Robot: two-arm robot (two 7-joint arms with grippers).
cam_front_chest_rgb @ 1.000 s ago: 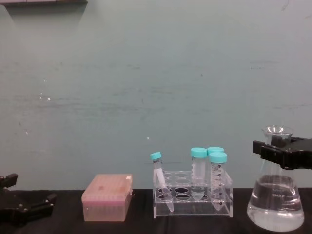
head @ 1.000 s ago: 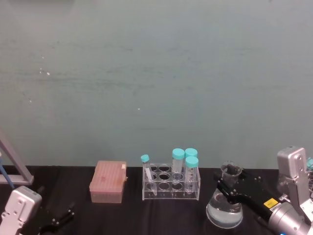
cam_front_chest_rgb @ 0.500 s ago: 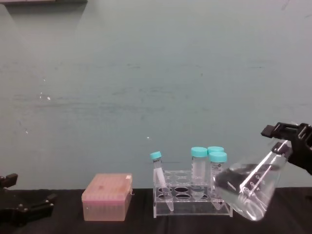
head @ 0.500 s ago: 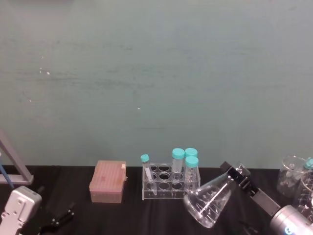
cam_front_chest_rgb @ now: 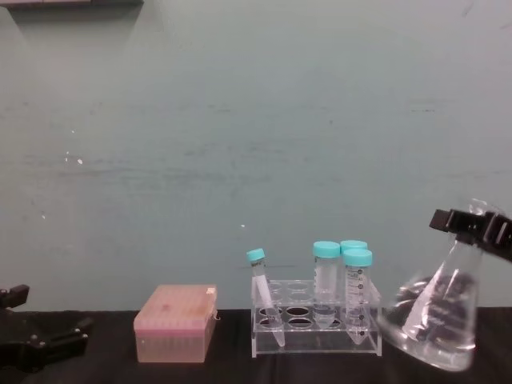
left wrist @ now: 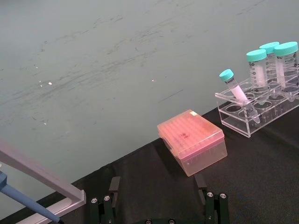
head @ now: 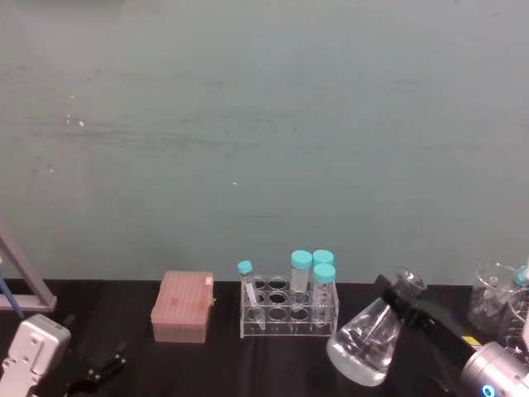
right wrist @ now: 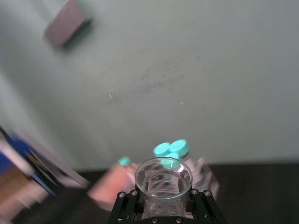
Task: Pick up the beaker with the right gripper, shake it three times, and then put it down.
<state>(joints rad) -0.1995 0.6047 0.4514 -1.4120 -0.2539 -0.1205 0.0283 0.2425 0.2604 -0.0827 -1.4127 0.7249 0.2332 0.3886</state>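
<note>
At the black, blocky right gripper (head: 402, 301): jaws clamped on the narrow neck of the clear glass conical beaker (head: 369, 349), just under its flared rim. Holds it tilted, wide base hanging below the jaws and angled out to their left, rim just above them. Clear liquid in the base. Cannot tell whether that base touches the black bench (head: 273, 368). From the right wrist, the open rim (right wrist: 163, 173) straight ahead between the two jaws, teal caps beyond it.

Left of the jaws and near the beaker's base, a clear plastic tube rack (cam_front_chest_rgb: 316, 330) with four teal-capped tubes (cam_front_chest_rgb: 358, 280), one of them small and leaning. Farther left, well apart from the jaws, a pink lidded box (cam_front_chest_rgb: 174, 322).

Far off on the left side, the slim-pronged left gripper (head: 97, 370) parked low over the bench, jaws spread apart with nothing between.
</note>
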